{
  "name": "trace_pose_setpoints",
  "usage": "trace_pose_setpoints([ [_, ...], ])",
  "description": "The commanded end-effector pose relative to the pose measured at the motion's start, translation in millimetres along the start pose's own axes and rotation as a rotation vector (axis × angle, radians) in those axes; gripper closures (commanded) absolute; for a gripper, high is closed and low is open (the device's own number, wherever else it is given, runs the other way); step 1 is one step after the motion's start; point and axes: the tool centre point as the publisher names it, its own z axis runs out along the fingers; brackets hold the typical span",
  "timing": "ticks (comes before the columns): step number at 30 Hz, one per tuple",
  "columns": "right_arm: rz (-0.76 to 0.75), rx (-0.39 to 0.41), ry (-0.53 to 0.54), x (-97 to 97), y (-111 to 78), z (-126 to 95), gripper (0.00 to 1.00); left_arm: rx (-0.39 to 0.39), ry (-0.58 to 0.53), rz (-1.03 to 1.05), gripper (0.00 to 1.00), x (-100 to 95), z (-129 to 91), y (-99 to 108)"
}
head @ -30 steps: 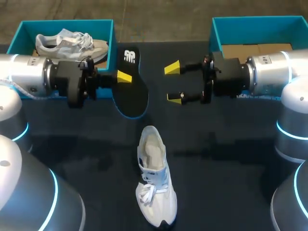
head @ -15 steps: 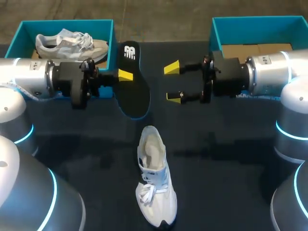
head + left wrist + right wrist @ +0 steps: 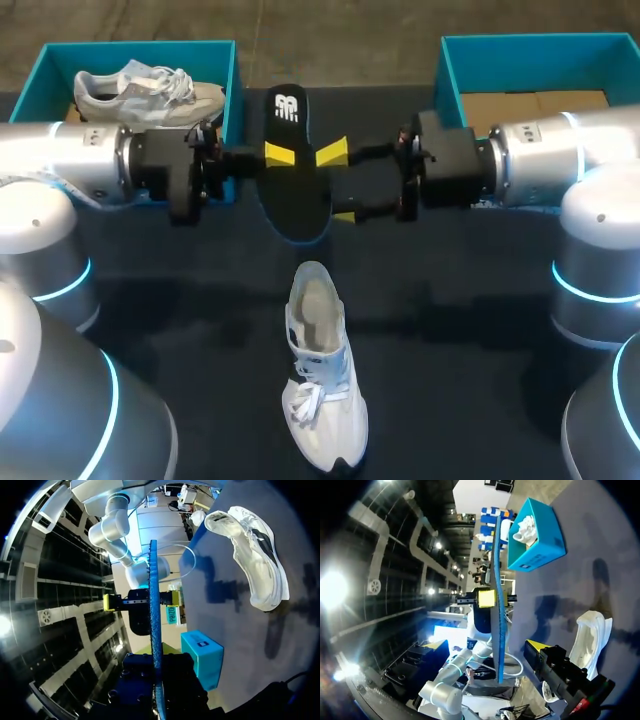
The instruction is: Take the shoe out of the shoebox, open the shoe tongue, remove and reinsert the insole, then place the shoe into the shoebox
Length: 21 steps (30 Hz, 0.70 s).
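Dark surface (image 3: 480,330) seen from above, with a teal left shoebox (image 3: 140,48) at its far left corner and a teal right shoebox (image 3: 540,42) at its far right corner. The left shoebox holds a second shoe (image 3: 150,88), grey and white, lying on its side. Brown cardboard shows inside the right shoebox.

A white shoe (image 3: 322,380) stands upright on the surface near the robot, about midway between the two sides. Its long axis runs near to far. The toe points toward the near edge, the heel and open mouth toward the far side, and the laces lie loose over the front.

A black insole (image 3: 295,195) is held in the air beyond the shoe, between the two shoeboxes. It lies roughly level, broad face up, with its long axis near to far. The end with a white mark points to the far edge. Both wrist views show it edge-on as a thin blue line.

The left arm (image 3: 70,165) stretches level from the left side, and the left pincer (image 3: 280,153) pinches the insole at its left edge. The right arm (image 3: 560,150) stretches level from the right. The right pincer (image 3: 338,184) is spread wide at the insole's right edge, one finger above and one below, neither touching it.
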Motion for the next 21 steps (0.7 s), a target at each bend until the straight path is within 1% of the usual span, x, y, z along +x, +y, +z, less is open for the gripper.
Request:
trace_pose_setpoints([
  [1, 0.002, -0.008, -0.015, 0.3, 3.9, 18.6, 0.0, -0.003, -0.005, 0.007, 1.0, 1.9, 6.0, 1.3],
  [3, 0.0, -0.001, -0.021, 1.5, 4.1, 23.4, 0.03, -0.003, -0.006, 0.009, 1.0, 1.5, 7.6, 1.9],
  [4, -0.002, 0.004, -0.026, 1.8, 4.6, 25.2, 0.07, -0.002, -0.007, 0.01, 1.0, 1.2, 8.4, 2.3],
  [5, -0.002, 0.006, -0.033, 1.7, 5.2, 26.7, 0.15, -0.001, -0.007, 0.009, 1.0, 0.9, 9.0, 2.6],
  [6, -0.001, 0.009, -0.035, 1.0, 6.0, 27.9, 0.2, 0.0, -0.007, 0.009, 1.0, 0.5, 9.6, 2.6],
  [9, -0.004, 0.02, -0.054, -0.6, 7.2, 32.5, 0.38, 0.005, -0.013, 0.008, 1.0, -1.1, 10.2, 2.0],
  [10, -0.006, 0.022, -0.06, -2.3, 8.0, 33.3, 0.47, 0.008, -0.014, 0.009, 1.0, -1.3, 10.4, 1.7],
  [11, -0.007, 0.023, -0.064, -3.5, 8.7, 33.7, 0.5, 0.014, -0.015, 0.008, 1.0, -1.3, 10.7, 1.4],
  [18, -0.019, 0.01, -0.072, -5.6, 17.8, 32.4, 0.52, 0.025, -0.012, 0.008, 1.0, -0.5, 11.1, 0.3],
  [21, -0.021, 0.006, -0.072, -6.9, 20.2, 31.3, 0.56, 0.023, -0.013, 0.012, 1.0, -0.7, 10.9, 0.5],
])
